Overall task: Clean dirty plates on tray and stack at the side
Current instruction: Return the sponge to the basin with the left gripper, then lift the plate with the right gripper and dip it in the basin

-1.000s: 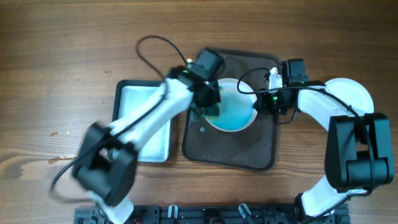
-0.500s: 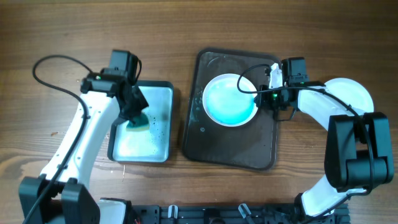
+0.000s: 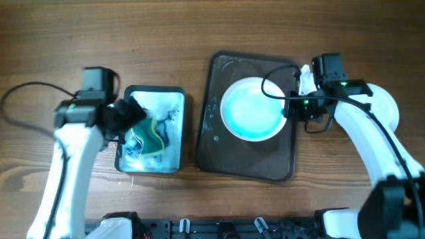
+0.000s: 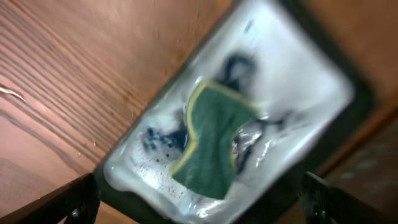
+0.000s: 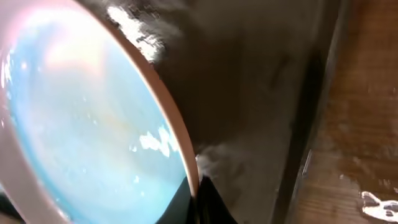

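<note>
A white plate smeared pale blue is held up above the dark brown tray. My right gripper is shut on the plate's right rim. In the right wrist view the black fingertips pinch the plate by its edge over the tray. My left gripper hovers open over the small black-rimmed tray, with nothing in it. A green and yellow sponge lies loose in that small tray. In the left wrist view the sponge sits in suds between the wide-apart fingers.
Another white plate lies on the wooden table at the far right, partly under my right arm. The small tray holds soapy water. Cables loop from both arms. The arm bases stand along the table's front edge.
My left arm swung left from the plate to the small tray, opened and let the sponge go there. The right gripper and plate shifted slightly right.
</note>
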You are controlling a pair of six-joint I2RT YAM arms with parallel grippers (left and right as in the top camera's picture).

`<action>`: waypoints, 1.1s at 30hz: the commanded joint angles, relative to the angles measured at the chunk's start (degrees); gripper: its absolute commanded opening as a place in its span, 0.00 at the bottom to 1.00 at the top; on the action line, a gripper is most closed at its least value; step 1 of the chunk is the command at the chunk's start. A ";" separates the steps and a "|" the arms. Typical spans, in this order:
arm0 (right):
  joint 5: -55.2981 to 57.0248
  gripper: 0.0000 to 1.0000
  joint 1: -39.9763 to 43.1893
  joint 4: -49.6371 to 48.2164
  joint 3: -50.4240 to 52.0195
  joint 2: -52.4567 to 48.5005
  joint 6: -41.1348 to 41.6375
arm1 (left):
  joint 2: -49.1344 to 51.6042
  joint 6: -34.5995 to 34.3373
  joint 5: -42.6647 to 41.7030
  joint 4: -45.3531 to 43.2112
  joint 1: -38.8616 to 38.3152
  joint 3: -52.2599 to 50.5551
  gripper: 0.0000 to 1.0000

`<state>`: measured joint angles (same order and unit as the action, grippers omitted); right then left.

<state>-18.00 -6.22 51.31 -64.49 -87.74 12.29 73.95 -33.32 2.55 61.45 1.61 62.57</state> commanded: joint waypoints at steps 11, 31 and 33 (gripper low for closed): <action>17.31 0.04 -32.92 2.91 -30.77 -16.35 6.25 | -18.18 0.11 -1.42 1.18 5.66 1.46 1.00; 74.60 0.04 -55.39 -13.40 -31.56 -17.97 0.81 | -16.41 0.11 -1.42 1.16 5.66 1.44 1.00; 78.84 0.04 -57.07 -14.49 -31.56 -17.97 -1.18 | -16.41 0.11 -1.42 1.16 5.66 1.44 1.00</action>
<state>50.50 -61.58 38.04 -94.67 -108.01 13.39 57.43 -33.32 1.61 62.78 6.87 63.24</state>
